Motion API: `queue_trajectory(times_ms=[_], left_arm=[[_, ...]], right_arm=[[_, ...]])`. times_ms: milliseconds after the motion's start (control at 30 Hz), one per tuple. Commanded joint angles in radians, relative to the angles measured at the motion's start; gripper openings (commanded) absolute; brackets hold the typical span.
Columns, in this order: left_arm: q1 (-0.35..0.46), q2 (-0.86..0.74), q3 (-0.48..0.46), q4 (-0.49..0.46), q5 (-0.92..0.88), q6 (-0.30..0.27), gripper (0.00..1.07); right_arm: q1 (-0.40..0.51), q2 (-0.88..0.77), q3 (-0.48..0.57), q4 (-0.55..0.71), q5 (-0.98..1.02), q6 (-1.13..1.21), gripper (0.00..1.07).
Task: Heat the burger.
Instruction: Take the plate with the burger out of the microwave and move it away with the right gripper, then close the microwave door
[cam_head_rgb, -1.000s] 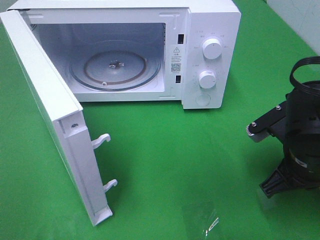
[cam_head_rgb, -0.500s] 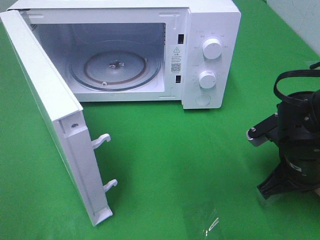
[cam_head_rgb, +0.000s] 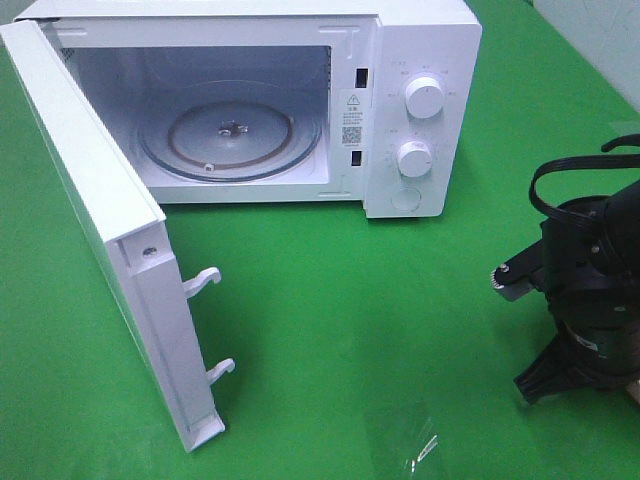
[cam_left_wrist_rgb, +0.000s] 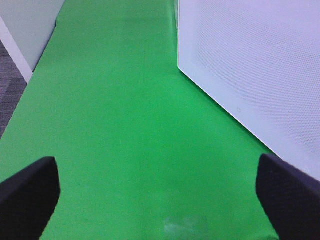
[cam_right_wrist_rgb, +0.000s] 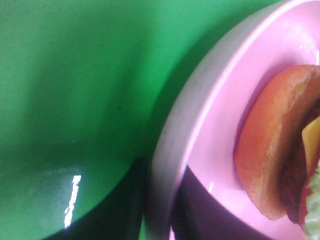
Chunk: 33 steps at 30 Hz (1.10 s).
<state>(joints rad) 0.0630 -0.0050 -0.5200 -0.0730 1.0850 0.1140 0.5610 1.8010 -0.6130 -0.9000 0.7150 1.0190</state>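
Standing with its door (cam_head_rgb: 95, 230) swung fully open, the microwave (cam_head_rgb: 420, 60) is found ready for loading, and its glass turntable (cam_head_rgb: 230, 135) is seen bare. Loading has not yet been done, since the burger (cam_right_wrist_rgb: 280, 150) is observed only in the right wrist view, resting on a pink plate (cam_right_wrist_rgb: 210, 150); bun, a yellow cheese edge and a frill of lettuce are made out there. Only a sliver of the plate can be seen at the right edge of the high view, the rest and the burger being out of frame or hidden behind the right arm (cam_head_rgb: 590, 290), which is positioned well to the right of the microwave and nearer the camera. The plate rim is seen between two dark shapes taken to be the fingers of the right gripper (cam_right_wrist_rgb: 160, 200); whether the rim is actually clamped cannot be told. The left gripper (cam_left_wrist_rgb: 160, 192) is shown released, its pads spread wide over the green cloth (cam_head_rgb: 400, 330) beside the door's outer face, with nothing between them. By this evidence only the opening of the microwave is judged complete; carrying the plate across, setting it on the turntable, closing the door and turning the dials (cam_head_rgb: 425, 98) are judged outstanding.
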Motion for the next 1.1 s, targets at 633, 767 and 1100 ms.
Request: queue_trajectory(times_ms=[633,767,1100], left_arm=[[0.002,-0.018,0.002,-0.006,-0.014,-0.003,1.00],[0.002,-0.018,0.002,-0.006,-0.014,-0.003,1.00],[0.002,-0.018,0.002,-0.006,-0.014,-0.003,1.00]], right_arm=[[-0.001,-0.413,-0.041,0.283,-0.038,-0.387,0.36],[-0.001,-0.490,-0.041,0.352,-0.051,-0.476,0.38],[-0.001,-0.714,-0.041,0.593,-0.026,-0.773,0.66]])
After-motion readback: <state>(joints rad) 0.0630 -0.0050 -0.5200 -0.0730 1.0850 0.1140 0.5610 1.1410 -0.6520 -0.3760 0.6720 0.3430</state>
